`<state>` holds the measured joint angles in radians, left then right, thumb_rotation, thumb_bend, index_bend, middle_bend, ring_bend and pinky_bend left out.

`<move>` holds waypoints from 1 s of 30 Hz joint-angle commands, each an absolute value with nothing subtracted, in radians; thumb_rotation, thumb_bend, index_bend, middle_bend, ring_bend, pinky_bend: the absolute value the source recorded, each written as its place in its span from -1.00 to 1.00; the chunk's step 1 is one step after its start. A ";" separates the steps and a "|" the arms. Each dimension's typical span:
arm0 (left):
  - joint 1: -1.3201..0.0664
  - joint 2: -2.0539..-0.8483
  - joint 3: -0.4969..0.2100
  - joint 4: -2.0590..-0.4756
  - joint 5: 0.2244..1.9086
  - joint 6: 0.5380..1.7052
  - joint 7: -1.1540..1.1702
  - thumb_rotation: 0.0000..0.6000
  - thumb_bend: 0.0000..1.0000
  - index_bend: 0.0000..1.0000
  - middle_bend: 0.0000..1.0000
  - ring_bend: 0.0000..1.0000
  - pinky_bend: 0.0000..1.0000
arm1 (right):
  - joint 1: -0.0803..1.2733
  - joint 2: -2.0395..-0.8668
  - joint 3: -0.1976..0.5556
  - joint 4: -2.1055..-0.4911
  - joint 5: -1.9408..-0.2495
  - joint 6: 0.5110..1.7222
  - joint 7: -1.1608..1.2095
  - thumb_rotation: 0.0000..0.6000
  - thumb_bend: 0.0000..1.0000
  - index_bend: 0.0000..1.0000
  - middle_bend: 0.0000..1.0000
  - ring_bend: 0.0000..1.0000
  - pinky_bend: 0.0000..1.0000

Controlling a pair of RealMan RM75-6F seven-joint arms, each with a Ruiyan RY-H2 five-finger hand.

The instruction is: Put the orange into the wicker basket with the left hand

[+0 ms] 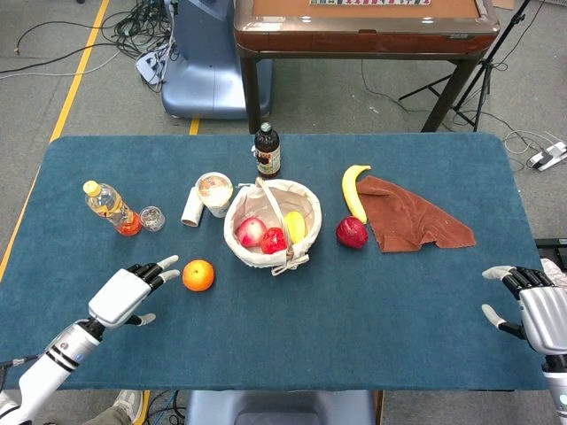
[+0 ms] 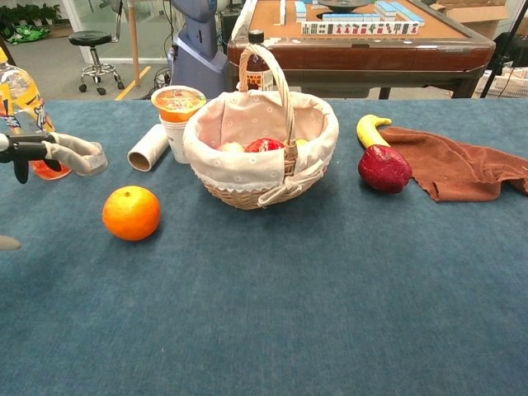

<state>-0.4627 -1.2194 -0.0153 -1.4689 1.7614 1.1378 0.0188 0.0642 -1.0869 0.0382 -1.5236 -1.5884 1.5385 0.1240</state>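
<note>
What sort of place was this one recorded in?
Probably a robotics lab or workshop, not a home: cables trail over grey carpet, a blue robot base stands behind the blue table, and beside it is a mahjong table.
</note>
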 commanded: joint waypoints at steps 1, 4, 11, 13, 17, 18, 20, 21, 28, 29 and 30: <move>-0.509 -1.255 -0.038 -1.438 1.720 1.078 0.032 1.00 -0.83 -0.54 -0.80 -0.53 -0.26 | 0.063 -1.087 0.038 -1.522 -1.586 1.540 0.124 1.00 -0.58 -0.25 -0.26 -0.37 -0.31; -0.535 -1.276 -0.049 -1.422 1.693 1.044 0.040 1.00 -0.83 -0.54 -0.80 -0.53 -0.26 | 0.060 -1.089 0.038 -1.518 -1.584 1.541 0.124 1.00 -0.58 -0.25 -0.26 -0.37 -0.31; -0.589 -1.338 -0.063 -1.362 1.638 0.981 0.045 1.00 -0.83 -0.54 -0.80 -0.53 -0.26 | 0.055 -1.092 0.037 -1.506 -1.576 1.541 0.135 1.00 -0.58 -0.25 -0.26 -0.37 -0.31; -0.600 -1.352 -0.063 -1.347 1.631 0.972 0.045 1.00 -0.83 -0.53 -0.80 -0.52 -0.26 | 0.055 -1.093 0.038 -1.503 -1.574 1.540 0.137 1.00 -0.58 -0.25 -0.26 -0.37 -0.31; -0.618 -1.383 -0.058 -1.312 1.624 0.964 0.051 1.00 -0.83 -0.48 -0.78 -0.52 -0.26 | 0.058 -1.096 0.038 -1.496 -1.570 1.531 0.141 1.00 -0.58 -0.25 -0.26 -0.37 -0.31; -0.622 -1.389 -0.057 -1.305 1.623 0.963 0.050 1.00 -0.83 -0.47 -0.77 -0.52 -0.26 | 0.059 -1.096 0.039 -1.495 -1.569 1.529 0.142 1.00 -0.58 -0.25 -0.26 -0.37 -0.31; -0.629 -1.403 -0.054 -1.291 1.619 0.960 0.048 1.00 -0.83 -0.46 -0.75 -0.51 -0.26 | 0.060 -1.098 0.039 -1.491 -1.566 1.525 0.145 1.00 -0.58 -0.25 -0.26 -0.37 -0.31; -0.632 -1.408 -0.053 -1.286 1.618 0.960 0.047 1.00 -0.83 -0.46 -0.74 -0.50 -0.26 | 0.061 -1.099 0.039 -1.489 -1.565 1.523 0.146 1.00 -0.58 -0.25 -0.26 -0.37 -0.31; -0.648 -1.464 -0.046 -1.222 1.618 0.982 0.031 1.00 -0.83 -0.32 -0.53 -0.31 -0.26 | 0.062 -1.100 0.041 -1.485 -1.563 1.520 0.150 1.00 -0.58 -0.25 -0.26 -0.37 -0.31; -0.649 -1.471 -0.044 -1.213 1.618 0.984 0.028 1.00 -0.83 -0.30 -0.53 -0.31 -0.26 | 0.062 -1.100 0.041 -1.485 -1.563 1.521 0.151 1.00 -0.58 -0.25 -0.26 -0.37 -0.31; -0.651 -1.478 -0.043 -1.204 1.619 0.988 0.027 1.00 -0.83 -0.28 -0.52 -0.30 -0.25 | 0.061 -1.100 0.041 -1.485 -1.563 1.522 0.151 1.00 -0.58 -0.25 -0.26 -0.37 -0.31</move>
